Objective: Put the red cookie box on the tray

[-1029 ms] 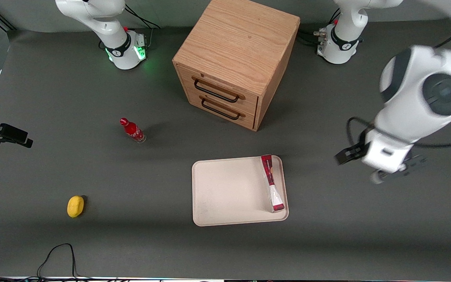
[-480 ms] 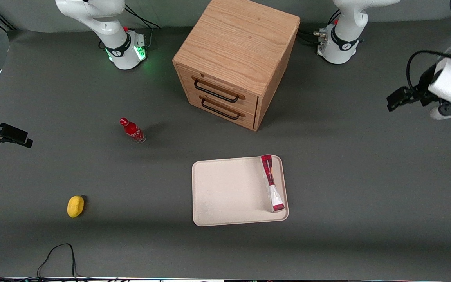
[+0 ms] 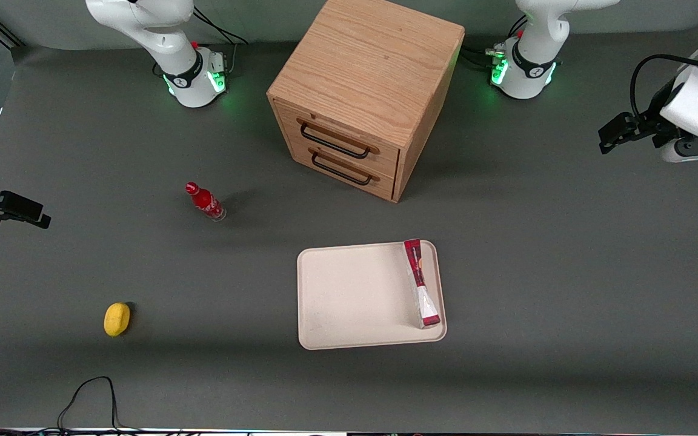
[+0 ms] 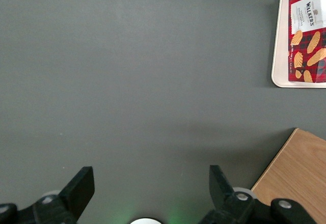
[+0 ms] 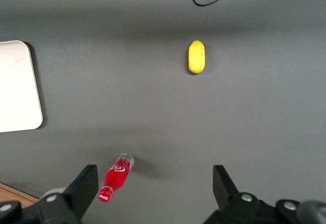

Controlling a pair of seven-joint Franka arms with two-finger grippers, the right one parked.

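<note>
The red cookie box (image 3: 420,283) already lies on the tray (image 3: 349,297), along its edge nearest the working arm. So the gripper (image 4: 147,191) hangs well clear of the tray, fingers apart and empty.

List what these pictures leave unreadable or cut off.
- Red cookie box: left wrist view's edge cuts it, and the tray too.
- Cabinet drawers: closed, contents hidden.
- Small red bottle: label too small in the front view.
- Tool: open over bare table, part of it out of frame.
</note>
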